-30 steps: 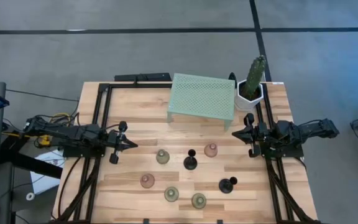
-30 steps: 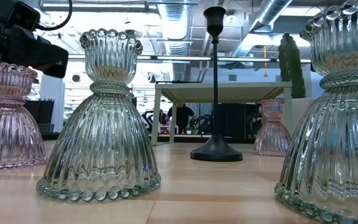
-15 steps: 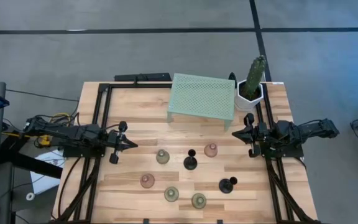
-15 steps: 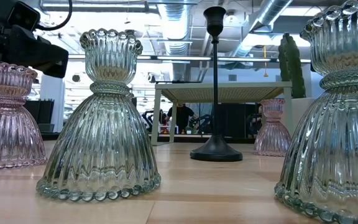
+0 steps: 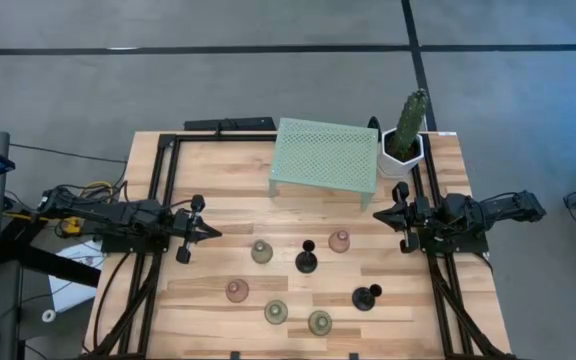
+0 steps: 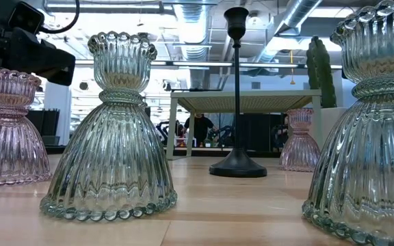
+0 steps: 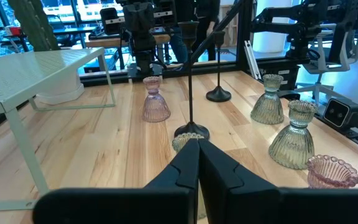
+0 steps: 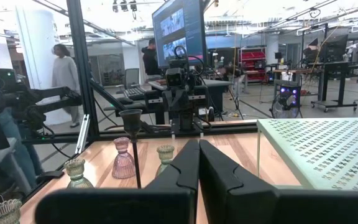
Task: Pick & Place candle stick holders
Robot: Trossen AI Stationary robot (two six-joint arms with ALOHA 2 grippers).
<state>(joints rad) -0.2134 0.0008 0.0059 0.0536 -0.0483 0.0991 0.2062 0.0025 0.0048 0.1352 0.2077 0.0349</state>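
Note:
Several candle stick holders stand on their bases in the middle of the wooden table. Two are black with thin stems [image 5: 306, 260] [image 5: 366, 297]. Three are pale green glass [image 5: 261, 252] [image 5: 276, 312] [image 5: 319, 322], and two are pinkish glass [image 5: 339, 241] [image 5: 237, 291]. My left gripper [image 5: 215, 232] hovers at the table's left side, shut on nothing and pointing level toward the holders. At the right side my right gripper [image 5: 376, 214] is also shut with nothing in it, pointing toward the table's middle. The fingers of each gripper lie closed together in the left wrist view [image 7: 197, 155] and the right wrist view [image 8: 197, 155].
A mint perforated stand [image 5: 325, 155] stands at the table's far middle. A green cactus in a white pot [image 5: 405, 140] sits beside it at the far right. Black frame rails [image 5: 158, 200] run along both sides of the table. People stand in the room beyond.

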